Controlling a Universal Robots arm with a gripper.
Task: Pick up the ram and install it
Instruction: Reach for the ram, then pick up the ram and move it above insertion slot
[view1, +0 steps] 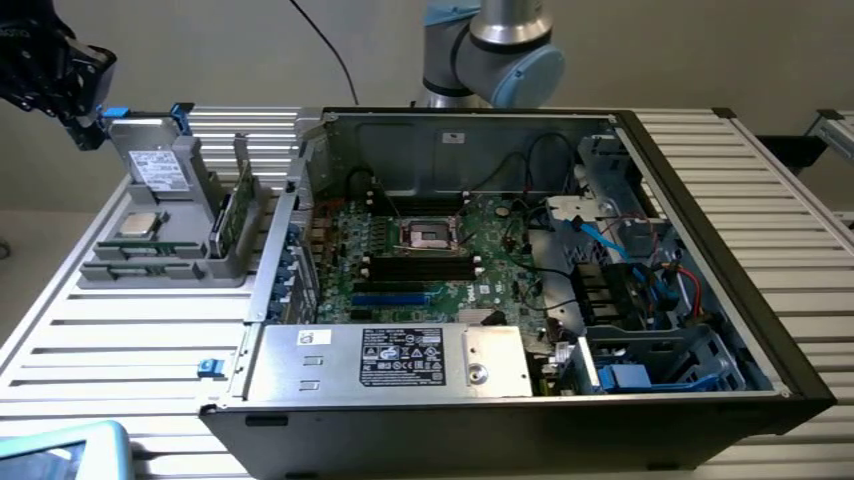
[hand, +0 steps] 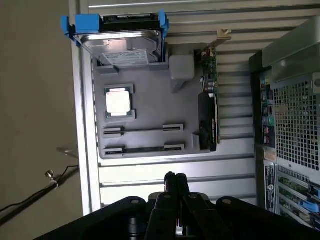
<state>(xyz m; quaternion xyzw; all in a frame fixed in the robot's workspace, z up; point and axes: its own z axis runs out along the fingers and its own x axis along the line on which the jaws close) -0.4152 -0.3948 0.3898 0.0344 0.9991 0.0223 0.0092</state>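
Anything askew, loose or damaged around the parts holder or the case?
Nothing stands out. In the grey holder, the drive, processor chip and green card sit squarely in their places. The open case shows no visible damage. The end effector is shut and empty.

Arm (view1: 487, 45): silver and light-blue joints stand at 12 o'clock in the exterior view. Gripper (hand: 175, 178): black, out at about 9 o'clock from those joints, near the frame edge. Fingers (hand: 170, 184) pressed flat together, tips touching, holding nothing. Black wrist housing sits behind them.
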